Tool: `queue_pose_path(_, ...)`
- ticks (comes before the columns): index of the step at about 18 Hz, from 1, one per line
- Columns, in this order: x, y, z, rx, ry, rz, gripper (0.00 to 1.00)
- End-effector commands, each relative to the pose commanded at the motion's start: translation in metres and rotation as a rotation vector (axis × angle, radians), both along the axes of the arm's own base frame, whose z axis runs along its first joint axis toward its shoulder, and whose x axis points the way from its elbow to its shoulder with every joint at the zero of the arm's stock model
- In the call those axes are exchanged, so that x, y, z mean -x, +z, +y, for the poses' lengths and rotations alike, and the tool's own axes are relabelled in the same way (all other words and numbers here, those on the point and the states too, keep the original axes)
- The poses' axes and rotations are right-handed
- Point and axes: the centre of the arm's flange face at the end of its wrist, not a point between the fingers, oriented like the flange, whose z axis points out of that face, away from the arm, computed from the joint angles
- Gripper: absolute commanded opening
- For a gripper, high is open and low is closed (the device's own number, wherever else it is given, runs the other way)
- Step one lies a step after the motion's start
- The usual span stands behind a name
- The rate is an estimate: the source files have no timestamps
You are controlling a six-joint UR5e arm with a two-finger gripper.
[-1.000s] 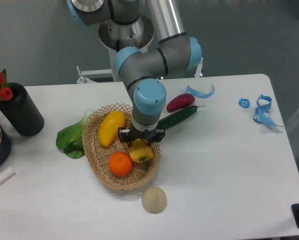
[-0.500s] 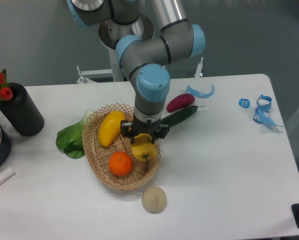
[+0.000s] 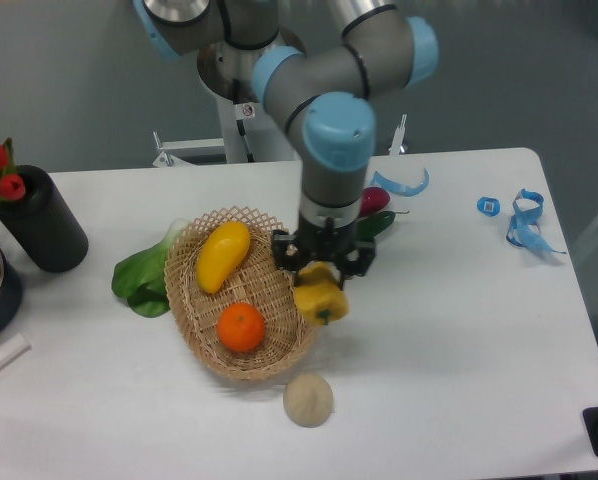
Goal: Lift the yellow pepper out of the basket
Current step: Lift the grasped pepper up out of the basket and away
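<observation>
The gripper (image 3: 321, 272) points straight down with its jaws closed on the yellow pepper (image 3: 320, 298), which hangs at the right rim of the basket (image 3: 194, 260), partly over the white surface (image 3: 449, 330). In the basket lie an orange (image 3: 241, 326) at the near side and an elongated yellow fruit (image 3: 222, 255) at the far left. A round beige ball (image 3: 308, 400) sits on the surface just near of the basket. A green leafy vegetable (image 3: 144, 277) lies against the basket's left side. Behind the arm, a dark red vegetable (image 3: 375, 201) and a green cucumber (image 3: 377, 224) are partly hidden.
</observation>
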Motion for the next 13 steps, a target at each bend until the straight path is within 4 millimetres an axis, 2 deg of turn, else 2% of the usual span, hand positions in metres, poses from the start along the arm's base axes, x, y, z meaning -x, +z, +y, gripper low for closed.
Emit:
queue_pose_path(3,0.027,0.007,-0.02,-0.001,-0.02,0.029,0.39)
queue_pose_path(7,0.054,0.016,-0.04,0.051,-0.162,0.096,0.38)
queue_pose_path(13,0.087,0.004,-0.067,0.098,-0.198,0.104,0.36)
